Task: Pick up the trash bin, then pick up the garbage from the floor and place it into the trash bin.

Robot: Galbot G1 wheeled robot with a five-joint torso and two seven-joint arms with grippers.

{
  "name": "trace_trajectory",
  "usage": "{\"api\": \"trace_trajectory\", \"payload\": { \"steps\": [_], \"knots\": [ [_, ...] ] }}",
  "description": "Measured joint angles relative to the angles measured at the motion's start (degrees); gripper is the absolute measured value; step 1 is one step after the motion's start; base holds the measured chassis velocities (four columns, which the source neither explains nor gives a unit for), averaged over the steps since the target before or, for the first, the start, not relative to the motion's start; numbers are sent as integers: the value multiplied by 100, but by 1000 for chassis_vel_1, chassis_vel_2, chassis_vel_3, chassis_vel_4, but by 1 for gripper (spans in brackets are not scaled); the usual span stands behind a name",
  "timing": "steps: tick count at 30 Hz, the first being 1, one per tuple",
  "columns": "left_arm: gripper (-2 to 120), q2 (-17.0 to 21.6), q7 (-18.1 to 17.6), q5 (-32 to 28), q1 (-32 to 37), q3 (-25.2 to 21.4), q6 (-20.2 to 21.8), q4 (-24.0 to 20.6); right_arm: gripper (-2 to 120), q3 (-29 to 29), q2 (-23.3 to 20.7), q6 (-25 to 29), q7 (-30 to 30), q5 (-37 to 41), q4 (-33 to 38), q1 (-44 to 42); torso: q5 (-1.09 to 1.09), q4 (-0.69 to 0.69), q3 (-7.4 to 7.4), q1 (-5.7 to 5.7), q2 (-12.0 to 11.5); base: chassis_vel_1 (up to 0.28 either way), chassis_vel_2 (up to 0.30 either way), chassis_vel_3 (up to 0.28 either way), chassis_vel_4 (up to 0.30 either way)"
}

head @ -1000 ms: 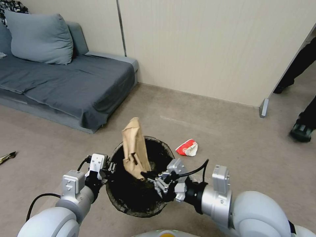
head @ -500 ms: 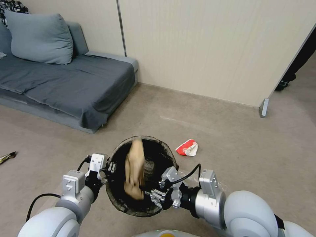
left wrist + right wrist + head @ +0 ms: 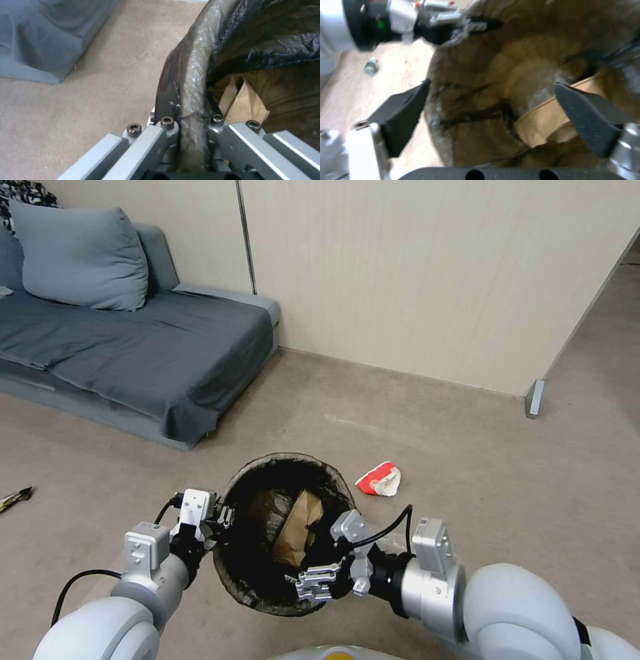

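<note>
The trash bin (image 3: 263, 463) is held off the floor, its dark bag folded over the rim (image 3: 193, 75). My left gripper (image 3: 222, 520) (image 3: 191, 122) is shut on the rim's left side, one finger inside and one outside. A brown paper bag (image 3: 298, 527) (image 3: 245, 105) (image 3: 543, 117) lies loose inside the bin. My right gripper (image 3: 313, 582) (image 3: 495, 117) is open over the bin's near right rim, with nothing between its black pads (image 3: 403, 120). A red-and-white crumpled carton (image 3: 379, 479) lies on the floor just right of the bin.
A grey sofa (image 3: 133, 347) with a cushion stands at the back left. A beige wall (image 3: 433, 280) runs behind, ending at a corner post (image 3: 534, 399). A gold wrapper (image 3: 15, 499) lies at the far left edge. Bare carpet surrounds the bin.
The brown paper bag stood out of the bin in my right gripper; now it lies down inside. The right gripper has opened and let it go.
</note>
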Motion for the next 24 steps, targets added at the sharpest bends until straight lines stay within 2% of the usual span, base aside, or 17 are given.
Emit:
{"api": "trace_trajectory", "payload": {
  "steps": [1,4,7,8,9,10,14,15,16,17,19,21,23,24],
  "knots": [
    [1,0,0,-7,-9,-5,1,0,97,220,-11,81,-71,52,0,-6,0,0,0,0,0,0,0,0,0],
    [1,0,1,-9,-15,-8,1,0,99,407,-12,195,-140,71,1,-6,0,0,0,0,0,0,0,0,0],
    [1,-8,1,-9,-26,-12,1,0,100,958,-12,528,-288,129,7,55,0,0,0,0,0,0,0,0,0],
    [1,-8,1,-9,-26,-12,1,0,100,958,-12,528,-288,129,7,55,0,0,0,0,0,0,0,0,0],
    [1,-15,3,-10,-29,-11,1,0,100,1235,1,752,-180,263,8,205,0,0,0,0,0,0,0,0,0],
    [1,-15,3,-10,-29,-11,1,0,100,1235,1,752,-180,263,8,205,0,0,0,0,0,0,0,0,0],
    [1,-27,4,-9,-34,-12,1,0,100,1401,89,916,252,479,9,462,0,0,0,0,0,0,0,0,0],
    [1,-31,5,-9,-30,-17,1,0,100,1427,195,973,633,563,9,636,0,0,0,0,0,0,0,0,0],
    [1,-31,5,-9,-30,-17,1,0,100,1427,195,973,633,563,9,636,0,0,0,0,0,0,0,0,0],
    [1,-32,6,-9,-14,-34,1,0,100,1434,290,996,887,581,-45,759,0,0,0,0,0,0,0,0,0],
    [1,-32,6,-9,-12,-38,1,0,100,1437,306,998,929,581,-78,781,0,0,0,0,0,0,0,0,0],
    [1,-49,6,-9,22,-73,1,0,100,1431,503,999,1436,589,-591,1018,1,1,0,0,0,0,0,0,0],
    [1,-58,6,-9,30,-78,1,0,100,1417,575,1000,1583,605,-751,1090,1,1,1,0,0,0,0,0,0],
    [1,-81,7,-5,45,-84,1,0,100,1375,726,1002,1822,621,-1073,1235,0,1,1,0,0,0,0,0,0]
  ]
}}
